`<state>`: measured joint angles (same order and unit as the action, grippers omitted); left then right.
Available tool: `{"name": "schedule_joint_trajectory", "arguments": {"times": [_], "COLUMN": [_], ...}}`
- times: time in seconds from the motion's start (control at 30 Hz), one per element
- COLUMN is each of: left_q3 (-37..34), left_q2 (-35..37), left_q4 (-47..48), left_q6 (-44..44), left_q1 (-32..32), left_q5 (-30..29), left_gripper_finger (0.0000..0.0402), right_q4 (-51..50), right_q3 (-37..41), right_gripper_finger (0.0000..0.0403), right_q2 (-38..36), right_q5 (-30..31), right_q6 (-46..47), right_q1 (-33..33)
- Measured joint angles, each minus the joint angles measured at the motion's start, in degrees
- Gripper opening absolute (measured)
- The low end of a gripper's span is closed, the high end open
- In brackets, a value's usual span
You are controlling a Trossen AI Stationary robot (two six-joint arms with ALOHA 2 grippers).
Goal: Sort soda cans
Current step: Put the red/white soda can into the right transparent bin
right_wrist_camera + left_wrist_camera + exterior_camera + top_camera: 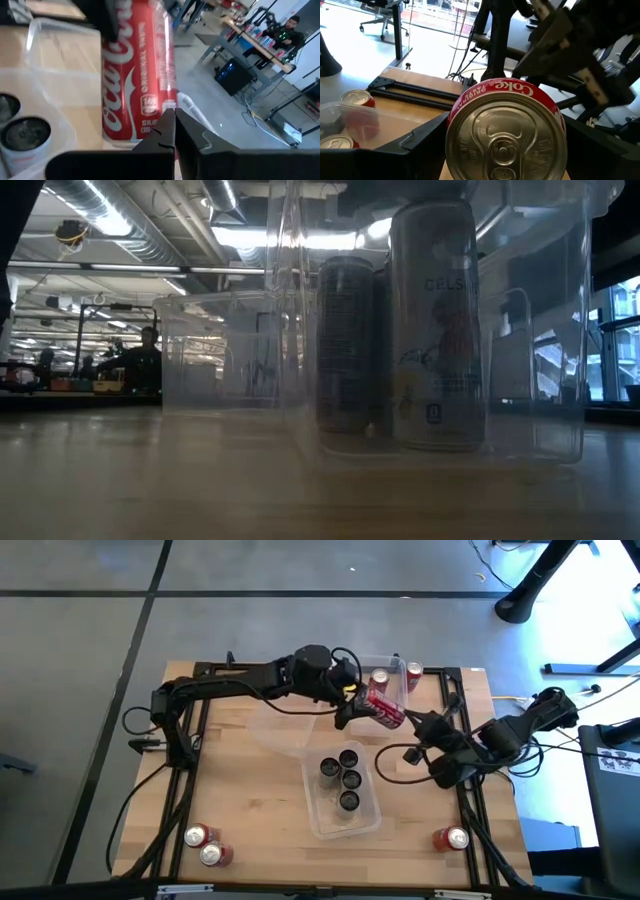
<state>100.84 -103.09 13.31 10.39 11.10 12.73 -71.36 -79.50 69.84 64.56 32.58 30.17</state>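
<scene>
A red Coke can (386,709) is held in the air over the table's far middle, lying nearly level. My left gripper (358,706) holds it; the left wrist view looks straight at its silver top (506,145). My right gripper (412,721) is shut, its tips (174,117) right at the can's other end (125,125). Several dark cans (345,780) stand upright in a clear bin (312,825) in the table's middle. One red can sits in a second clear bin (268,728) at the far side; another stands just outside it, to the right. My left gripper pinches the Coke can between its two fingers (420,142), one on each side of the can's wall near the top end (470,100). The fingers run level along the can, coming from the table's left. The can is lifted clear. My right gripper's shut tips are at the can's bottom end (150,125); whether they touch it I cannot tell.
Two red cans (205,845) stand by the near left corner and one (452,838) by the near right corner. In the low view the middle bin (560,330) shows a dark can (345,345) and a pale can (438,330). Bare wood lies on the left.
</scene>
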Motion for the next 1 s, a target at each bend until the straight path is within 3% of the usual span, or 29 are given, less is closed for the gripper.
{"name": "schedule_joint_trajectory", "arguments": {"times": [0.57, 0.83, 1.0], "left_q3": [0.0, 0.1, 0.1], "left_q2": [-0.1, -0.4, -1.9], "left_q4": [-4.4, -1.6, 0.2], "left_q6": [-0.2, -1.7, 1.1], "left_q1": [-0.6, 1.8, 4.8], "left_q5": [-2.0, -12.6, -16.0], "left_gripper_finger": [0.0308, 0.0308, 0.0308], "right_q4": [5.9, 5.1, 2.5], "right_q3": [5.1, 5.1, 5.2], "right_gripper_finger": [0.0003, 0.0003, 0.0003], "right_q2": [0.9, 0.0, 0.2], "right_q5": [-2.2, -4.8, -5.1], "right_q6": [-0.3, 1.9, 5.6], "right_q1": [-1.0, 0.2, 1.9]}}
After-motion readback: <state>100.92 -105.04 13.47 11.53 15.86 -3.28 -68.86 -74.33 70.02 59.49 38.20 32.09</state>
